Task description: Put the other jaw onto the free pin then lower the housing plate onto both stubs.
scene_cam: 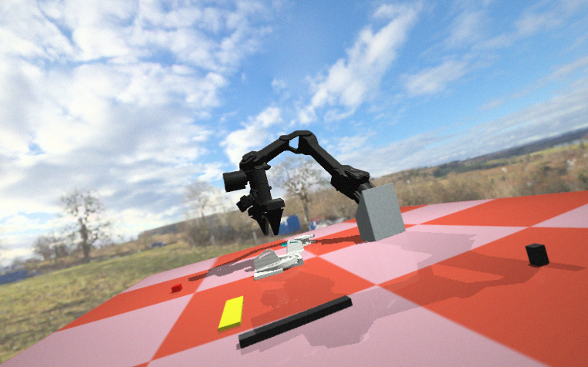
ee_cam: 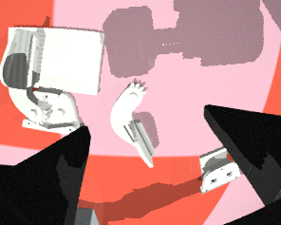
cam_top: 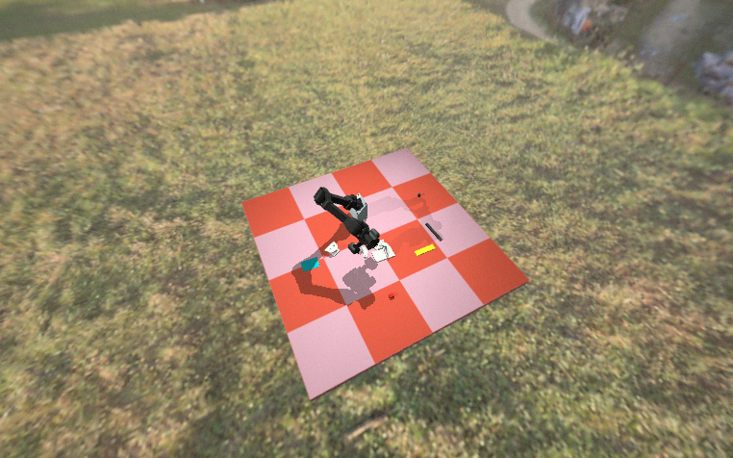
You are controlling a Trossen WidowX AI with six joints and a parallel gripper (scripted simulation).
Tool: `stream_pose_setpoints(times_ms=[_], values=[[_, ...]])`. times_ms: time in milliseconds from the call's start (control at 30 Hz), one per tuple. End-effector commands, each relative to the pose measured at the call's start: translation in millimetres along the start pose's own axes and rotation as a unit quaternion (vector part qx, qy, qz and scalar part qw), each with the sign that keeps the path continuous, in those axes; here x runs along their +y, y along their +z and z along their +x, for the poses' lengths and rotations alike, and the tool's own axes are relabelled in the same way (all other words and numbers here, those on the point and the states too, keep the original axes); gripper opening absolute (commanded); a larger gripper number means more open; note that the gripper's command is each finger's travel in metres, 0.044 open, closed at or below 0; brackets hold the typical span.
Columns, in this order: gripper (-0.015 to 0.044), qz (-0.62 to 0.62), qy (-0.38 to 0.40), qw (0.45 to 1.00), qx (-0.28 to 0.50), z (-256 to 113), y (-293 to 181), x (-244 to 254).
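Note:
My gripper [scene_cam: 272, 231] [ee_cam: 147, 121] is open and empty, above the table. The loose white jaw [ee_cam: 122, 110] [scene_cam: 295, 247] lies on the table below and between the spread fingers, its teeth toward the top of the wrist view. The white base [ee_cam: 73, 61] [cam_top: 383, 254] [scene_cam: 268, 275] is left of it in the wrist view, with the other jaw [ee_cam: 11, 80] [scene_cam: 266, 260] on it. The pins are too unclear to tell apart. The small white housing plate [ee_cam: 220, 176] [cam_top: 331, 248] stands apart at lower right in the wrist view, partly behind a finger.
A cyan block [cam_top: 309, 264] lies beyond the housing plate. A yellow block [cam_top: 424, 249] [scene_cam: 231, 313] and a black bar [cam_top: 433, 231] [scene_cam: 295, 321] lie on the base's other side. A red cube [cam_top: 391, 295] [scene_cam: 176, 287] and a black cube [cam_top: 419, 195] [scene_cam: 537, 254] are farther off.

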State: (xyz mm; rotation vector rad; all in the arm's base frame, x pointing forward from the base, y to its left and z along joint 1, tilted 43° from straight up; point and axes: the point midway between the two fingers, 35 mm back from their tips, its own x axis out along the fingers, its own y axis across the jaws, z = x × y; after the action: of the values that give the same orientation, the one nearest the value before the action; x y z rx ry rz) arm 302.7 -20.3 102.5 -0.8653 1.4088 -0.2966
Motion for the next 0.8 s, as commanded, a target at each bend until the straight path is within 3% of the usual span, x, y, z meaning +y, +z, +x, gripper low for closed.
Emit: stream_pose_setpoints(times_ms=[0,300,767], values=[[0.044,-0.002,0.0,1.0,0.0,0.3,0.2,0.4],[0.044,-0.002,0.0,1.0,0.0,0.3,0.2,0.4],[0.0072,0.002,-0.001,1.0,0.002,-7.3,-1.5,-1.9]])
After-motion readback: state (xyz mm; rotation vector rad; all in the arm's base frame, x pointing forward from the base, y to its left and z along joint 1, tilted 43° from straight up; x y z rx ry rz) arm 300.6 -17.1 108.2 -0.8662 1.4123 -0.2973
